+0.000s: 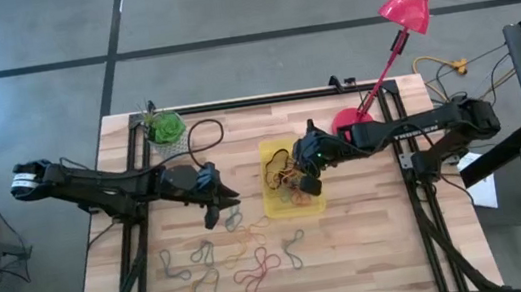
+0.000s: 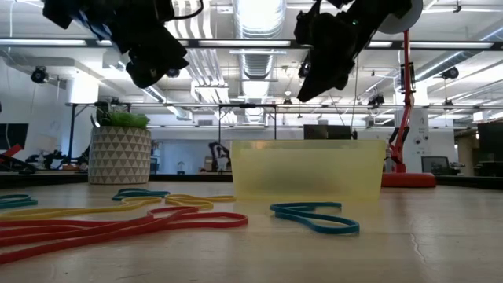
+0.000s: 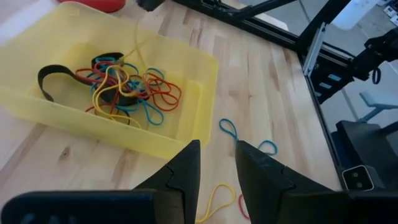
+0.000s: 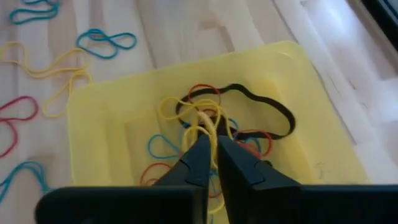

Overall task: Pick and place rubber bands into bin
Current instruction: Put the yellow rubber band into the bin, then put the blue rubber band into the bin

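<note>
Over the bin (image 4: 112, 124), the right claw (image 4: 210, 149) pinches a limp yellow band (image 4: 186, 115); the left claw (image 3: 217, 165), part open and empty, should pinch one floppy strand on the counter (image 3: 273, 81).

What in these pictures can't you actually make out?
- Contents of the yellow bin, low view: its cloudy wall hides the rubber bands inside.
- Number of bands in the pile, right wrist view: tangled, partly behind the right gripper.
- Left gripper, left wrist view: nothing shows between its jaws; its body is cut off by the edge.
- Loose bands, high view: too small to count.
</note>
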Tool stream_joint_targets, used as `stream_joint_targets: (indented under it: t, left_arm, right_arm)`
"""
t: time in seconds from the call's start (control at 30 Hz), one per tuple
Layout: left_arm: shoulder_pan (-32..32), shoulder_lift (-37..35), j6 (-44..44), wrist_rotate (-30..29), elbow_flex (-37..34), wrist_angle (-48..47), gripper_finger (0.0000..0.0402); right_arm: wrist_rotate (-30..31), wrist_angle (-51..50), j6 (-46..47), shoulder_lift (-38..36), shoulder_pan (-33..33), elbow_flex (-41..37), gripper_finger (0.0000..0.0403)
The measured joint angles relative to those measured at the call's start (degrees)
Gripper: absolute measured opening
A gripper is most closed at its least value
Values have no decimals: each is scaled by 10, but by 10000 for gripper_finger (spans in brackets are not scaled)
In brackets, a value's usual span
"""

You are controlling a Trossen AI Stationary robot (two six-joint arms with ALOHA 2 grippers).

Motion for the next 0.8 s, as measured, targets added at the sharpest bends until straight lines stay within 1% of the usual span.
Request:
stream_joint_targets:
  t: [0.2, 0.3, 0.37, 0.5, 0.67, 0.8]
  left_arm:
    - [0, 2, 0, -1, -3, 0, 86]
    - [0, 8, 0, -1, -3, -6, 86]
    - [0, 17, -1, -1, -3, -30, 86]
    - [0, 52, -19, 0, -4, -106, 86]
    - [0, 102, -46, 23, -1, -133, 86]
    - [0, 145, -107, 23, 24, -153, 86]
  right_arm:
    - [-5, 4, 2, -1, 0, 0, 73]
    - [-46, 3, 2, -5, 0, 0, 96]
    - [-79, 2, 1, -13, 4, 0, 107]
    - [-106, -6, 4, -29, 28, -1, 119]
    - [-109, -35, 22, -62, 73, -2, 123]
    - [-104, -76, 73, -93, 102, -2, 123]
